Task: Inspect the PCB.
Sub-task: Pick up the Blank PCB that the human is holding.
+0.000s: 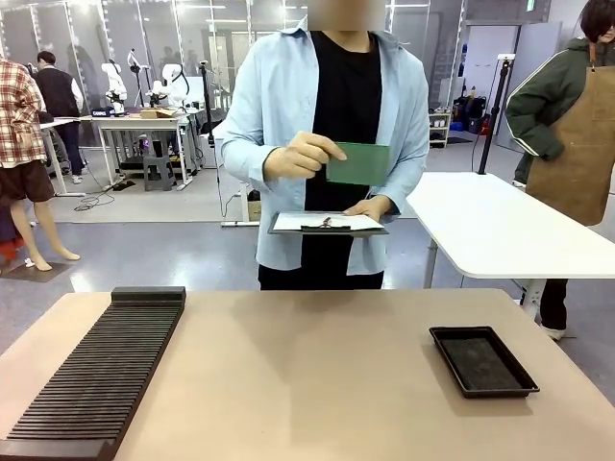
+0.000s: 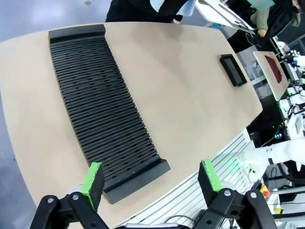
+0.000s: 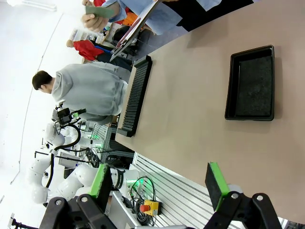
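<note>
A person across the table holds the green PCB [image 1: 359, 163] up at chest height in one hand. The other hand carries a dark clipboard [image 1: 328, 224] with white paper at waist height. In the right wrist view the PCB [image 3: 100, 10] appears at the top left, still in that hand. My left gripper [image 2: 151, 179] hangs open above the table's near edge, over the end of the slotted rack. My right gripper [image 3: 159, 183] is open too, above the near edge, with the black tray ahead of it. Neither holds anything.
A long black slotted rack [image 1: 101, 370] lies along the table's left side. A shallow black tray [image 1: 482, 360] sits at the right, also seen as the tray [image 3: 251, 83] in the right wrist view. A white table [image 1: 500, 226] and a second person stand behind.
</note>
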### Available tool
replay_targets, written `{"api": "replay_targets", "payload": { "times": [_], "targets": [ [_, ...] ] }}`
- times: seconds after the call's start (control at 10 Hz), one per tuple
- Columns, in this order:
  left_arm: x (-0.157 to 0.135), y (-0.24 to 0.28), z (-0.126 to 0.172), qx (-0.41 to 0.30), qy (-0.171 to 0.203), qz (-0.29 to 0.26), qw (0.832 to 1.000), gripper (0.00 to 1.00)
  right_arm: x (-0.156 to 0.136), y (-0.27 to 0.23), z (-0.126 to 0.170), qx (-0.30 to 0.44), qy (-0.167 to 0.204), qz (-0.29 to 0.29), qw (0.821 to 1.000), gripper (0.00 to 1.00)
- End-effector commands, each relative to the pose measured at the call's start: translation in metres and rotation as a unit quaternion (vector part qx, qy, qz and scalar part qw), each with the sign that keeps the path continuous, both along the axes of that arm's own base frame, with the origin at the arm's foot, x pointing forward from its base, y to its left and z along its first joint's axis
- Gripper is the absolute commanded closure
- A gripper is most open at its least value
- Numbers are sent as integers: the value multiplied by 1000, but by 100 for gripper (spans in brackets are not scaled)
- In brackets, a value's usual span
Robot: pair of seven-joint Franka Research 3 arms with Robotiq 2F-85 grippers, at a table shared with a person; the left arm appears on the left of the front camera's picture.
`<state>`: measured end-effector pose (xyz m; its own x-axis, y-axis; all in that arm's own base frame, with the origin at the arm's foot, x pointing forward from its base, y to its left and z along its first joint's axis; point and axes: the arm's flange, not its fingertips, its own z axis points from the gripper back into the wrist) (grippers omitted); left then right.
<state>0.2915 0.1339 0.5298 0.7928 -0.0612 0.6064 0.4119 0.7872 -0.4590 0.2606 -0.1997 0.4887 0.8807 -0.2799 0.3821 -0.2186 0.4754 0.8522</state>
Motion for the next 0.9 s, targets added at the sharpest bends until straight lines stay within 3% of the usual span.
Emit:
{"api": "replay_targets", "payload": {
  "times": [0.0,0.8],
  "targets": [
    [-2,0,1,6,5,6,1000,0,0,0,1,2,-13,3,1000,0],
    [-2,0,1,6,5,6,1000,0,0,0,1,2,-13,3,1000,0]
  ]
}}
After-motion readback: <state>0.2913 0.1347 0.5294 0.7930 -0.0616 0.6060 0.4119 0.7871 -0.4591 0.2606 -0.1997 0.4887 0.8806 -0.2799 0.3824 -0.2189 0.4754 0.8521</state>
